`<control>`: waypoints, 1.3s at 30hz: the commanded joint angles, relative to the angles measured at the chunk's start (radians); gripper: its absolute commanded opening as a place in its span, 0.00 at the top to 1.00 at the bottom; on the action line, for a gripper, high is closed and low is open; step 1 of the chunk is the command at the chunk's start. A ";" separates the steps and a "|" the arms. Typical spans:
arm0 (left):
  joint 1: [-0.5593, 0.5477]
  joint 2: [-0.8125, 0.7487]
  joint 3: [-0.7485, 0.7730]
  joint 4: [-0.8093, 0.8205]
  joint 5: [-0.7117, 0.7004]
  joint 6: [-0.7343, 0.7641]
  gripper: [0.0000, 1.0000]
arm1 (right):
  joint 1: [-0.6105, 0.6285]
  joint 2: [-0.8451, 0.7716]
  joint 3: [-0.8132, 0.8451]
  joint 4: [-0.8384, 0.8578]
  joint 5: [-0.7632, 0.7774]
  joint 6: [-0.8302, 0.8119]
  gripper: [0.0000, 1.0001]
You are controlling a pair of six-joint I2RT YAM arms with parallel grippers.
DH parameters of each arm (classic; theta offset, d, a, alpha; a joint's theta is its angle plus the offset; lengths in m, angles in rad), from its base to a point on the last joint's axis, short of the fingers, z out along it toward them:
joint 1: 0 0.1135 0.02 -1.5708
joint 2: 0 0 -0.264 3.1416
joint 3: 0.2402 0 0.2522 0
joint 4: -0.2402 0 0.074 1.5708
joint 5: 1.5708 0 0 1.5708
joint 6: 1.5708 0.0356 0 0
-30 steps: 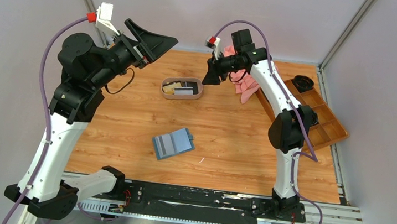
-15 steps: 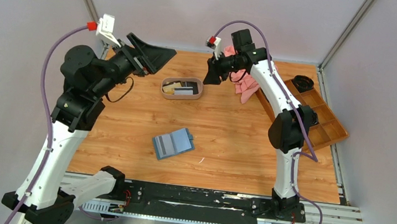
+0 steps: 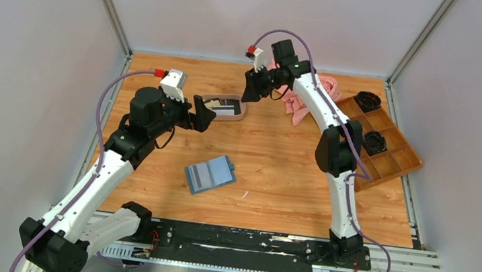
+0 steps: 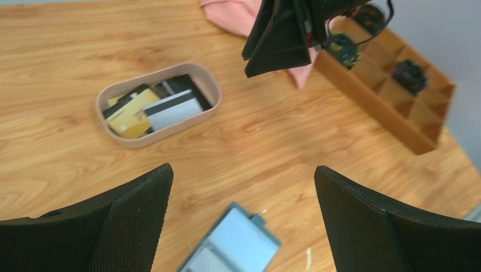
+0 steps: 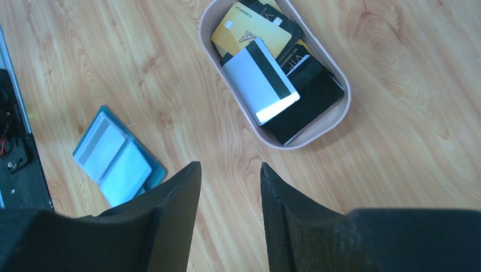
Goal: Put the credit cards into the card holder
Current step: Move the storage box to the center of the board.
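My left hand, wide open, and right hand, half-open, hang empty, poised to lift credit cards.

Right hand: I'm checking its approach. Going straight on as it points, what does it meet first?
Probably bare table just beside the tray, between it and the card holder, not the cards. Depth is unclear, so the right hand might clip the tray's rim.

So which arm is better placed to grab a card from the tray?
Probably right. The right end effector hangs empty and part open just beside the tray, cards close under its camera. The left end effector, wide open, sits farther back toward the wallet.
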 commanded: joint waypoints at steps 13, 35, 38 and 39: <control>0.007 0.010 -0.039 -0.030 -0.320 0.242 0.01 | 0.066 0.336 0.263 0.126 0.078 0.169 0.54; 0.006 -0.003 -0.044 -0.030 -0.326 0.248 0.00 | 0.042 -0.054 -0.371 0.007 0.190 -0.188 0.84; 0.007 0.000 -0.043 -0.028 -0.313 0.245 0.00 | 0.036 -0.144 -0.522 -0.026 0.184 -0.248 0.83; 0.006 0.002 -0.042 -0.029 -0.308 0.243 0.00 | 0.034 -0.165 -0.567 -0.033 0.183 -0.264 0.83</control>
